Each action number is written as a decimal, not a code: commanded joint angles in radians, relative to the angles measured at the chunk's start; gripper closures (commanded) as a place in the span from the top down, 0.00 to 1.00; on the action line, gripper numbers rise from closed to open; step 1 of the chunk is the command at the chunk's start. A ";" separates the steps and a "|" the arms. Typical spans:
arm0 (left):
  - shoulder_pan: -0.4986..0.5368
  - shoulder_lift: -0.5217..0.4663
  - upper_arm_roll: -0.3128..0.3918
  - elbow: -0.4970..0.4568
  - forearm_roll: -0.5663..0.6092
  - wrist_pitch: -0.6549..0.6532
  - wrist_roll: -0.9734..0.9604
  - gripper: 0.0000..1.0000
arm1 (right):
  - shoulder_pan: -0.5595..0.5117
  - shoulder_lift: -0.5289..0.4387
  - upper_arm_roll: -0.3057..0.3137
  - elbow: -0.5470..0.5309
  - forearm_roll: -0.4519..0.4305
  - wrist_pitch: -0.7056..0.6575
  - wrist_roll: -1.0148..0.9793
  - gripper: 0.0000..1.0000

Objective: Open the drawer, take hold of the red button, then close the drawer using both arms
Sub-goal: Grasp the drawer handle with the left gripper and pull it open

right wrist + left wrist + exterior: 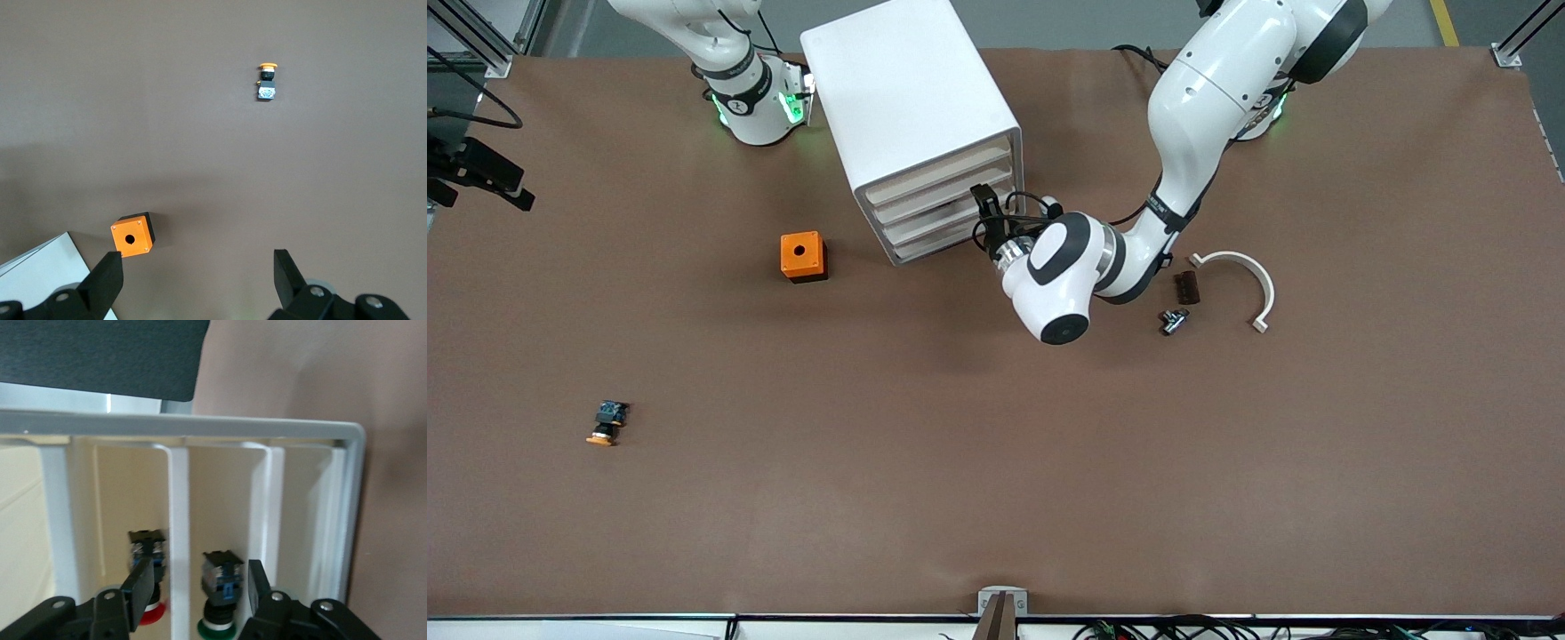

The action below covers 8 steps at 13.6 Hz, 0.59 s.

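Observation:
The white cabinet [907, 98] stands near the robots' bases, its open compartments facing the left arm's end. My left gripper [987, 209] is at those compartments. The left wrist view looks into the cabinet's open front, split by dividers. The red-capped button [148, 550] lies in one compartment and a green-capped one [221, 577] in the adjoining one. My left gripper [199, 580] is open over the divider between them, holding nothing. My right gripper [197, 280] is open and empty, high over the table; it is at the left edge of the front view.
An orange box with a round hole [803, 256] sits beside the cabinet [133, 234]. An orange-capped button [607, 422] lies toward the right arm's end [267, 82]. A white curved piece [1249, 280], a dark brown part [1185, 287] and a small metal part [1174, 320] lie near the left arm.

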<state>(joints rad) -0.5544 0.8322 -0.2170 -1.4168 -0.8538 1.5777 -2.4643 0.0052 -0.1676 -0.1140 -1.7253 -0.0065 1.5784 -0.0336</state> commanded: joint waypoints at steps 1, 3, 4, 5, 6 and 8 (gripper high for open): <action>-0.004 0.007 0.002 0.009 -0.062 -0.018 -0.010 0.59 | -0.010 -0.015 0.014 0.010 -0.015 0.000 -0.011 1.00; -0.021 0.022 0.002 0.010 -0.091 -0.018 -0.015 0.52 | -0.017 -0.006 0.008 0.018 -0.013 0.000 -0.026 1.00; -0.025 0.024 0.002 0.010 -0.100 -0.016 -0.015 0.46 | -0.016 0.006 0.007 0.023 -0.013 0.000 -0.028 1.00; -0.027 0.034 0.002 0.010 -0.100 -0.015 -0.015 0.43 | -0.014 0.052 0.010 0.027 -0.015 0.000 -0.029 1.00; -0.027 0.037 0.002 0.010 -0.102 -0.012 -0.015 0.39 | -0.014 0.081 0.010 0.053 -0.018 -0.004 -0.035 1.00; -0.044 0.044 0.002 0.012 -0.100 -0.008 -0.013 0.37 | -0.019 0.124 0.011 0.053 -0.020 -0.003 -0.046 1.00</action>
<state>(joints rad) -0.5823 0.8658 -0.2182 -1.4171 -0.9329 1.5707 -2.4670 0.0044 -0.1096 -0.1141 -1.7107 -0.0075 1.5805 -0.0574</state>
